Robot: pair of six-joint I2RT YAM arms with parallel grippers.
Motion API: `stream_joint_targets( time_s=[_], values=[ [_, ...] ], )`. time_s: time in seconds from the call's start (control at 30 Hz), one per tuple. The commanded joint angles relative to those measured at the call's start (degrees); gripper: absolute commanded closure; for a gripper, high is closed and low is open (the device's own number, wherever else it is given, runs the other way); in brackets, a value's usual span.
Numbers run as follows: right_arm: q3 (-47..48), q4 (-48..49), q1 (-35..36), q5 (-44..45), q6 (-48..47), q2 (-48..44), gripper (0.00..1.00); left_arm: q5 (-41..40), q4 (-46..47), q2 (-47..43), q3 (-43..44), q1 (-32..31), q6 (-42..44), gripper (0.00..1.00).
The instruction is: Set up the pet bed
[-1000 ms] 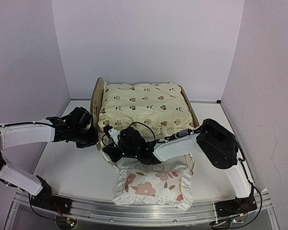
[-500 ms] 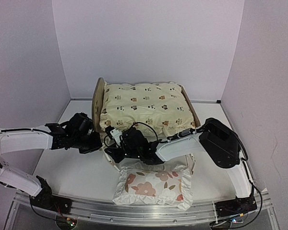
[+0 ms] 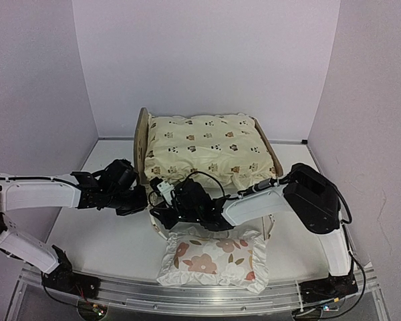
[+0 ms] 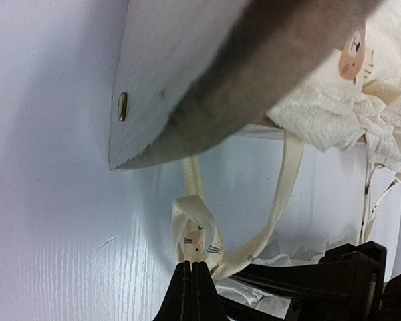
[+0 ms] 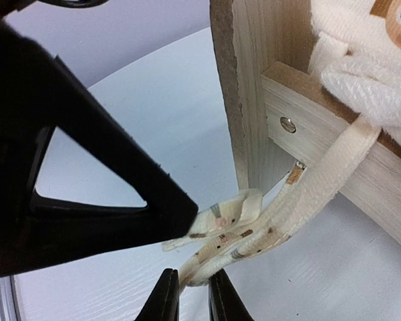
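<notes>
The pet bed [image 3: 142, 137] stands at the back centre, its light-wood frame [image 5: 254, 87] carrying a cream animal-print cushion [image 3: 207, 144]. Two of the cushion's tie strings [image 5: 301, 200] hang at the frame's near left corner. My left gripper [image 3: 138, 200] [image 4: 191, 277] is shut on the looped end of one tie string [image 4: 199, 231]. Just to its right, my right gripper [image 3: 162, 208] [image 5: 192, 294] is closed on the doubled strings, which fill the narrow gap between its fingers [image 5: 166, 297]. In the right wrist view the left gripper's black tip [image 5: 160, 197] pinches the string end.
A white ruffled pillow with red-brown flowers [image 3: 212, 257] lies on the white table [image 3: 113, 234] in front of the bed, right below the right arm. Purple walls close in the left, back and right sides.
My left gripper has moved right and nearer, up to the bed's near left corner beside the right gripper. The bed and cushion have shifted slightly right. The right gripper's jaws have parted a little.
</notes>
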Motion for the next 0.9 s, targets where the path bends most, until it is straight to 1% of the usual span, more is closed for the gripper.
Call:
stream_joint_targets(
  time_s=[0.0,0.1,0.27,0.43,0.6,0.7,0.87],
  values=[
    [-0.25,1.39,0.08,0.34,-0.98,-4.03,0.85,-3.04,-2.09,-4.42,0.19,-1.38,-0.8,1.0],
    [-0.23,1.43,0.06,0.78,-1.33,-4.26,0.87,-5.81,-0.07,-4.3,0.34,-3.74,1.96,1.0],
    [-1.01,1.42,0.07,1.74,-1.88,-5.05,0.89,-15.22,-4.13,0.65,4.78,-9.2,3.6,1.0],
    [-2.21,1.43,0.07,2.64,-2.36,-5.93,0.89,-20.38,-5.47,3.88,7.33,-10.69,7.94,1.0],
    [-3.35,1.48,0.07,3.35,-2.69,-6.82,0.89,-21.28,-3.34,3.79,7.98,-11.51,14.35,1.0],
    [-3.71,1.49,0.08,3.55,-2.68,-7.36,0.89,-19.82,-0.21,3.15,7.51,-11.53,17.99,1.0],
    [-4.49,2.03,0.08,3.66,-2.15,-8.25,0.89,-17.85,3.77,4.52,7.69,-11.55,20.2,1.0]
  ],
)
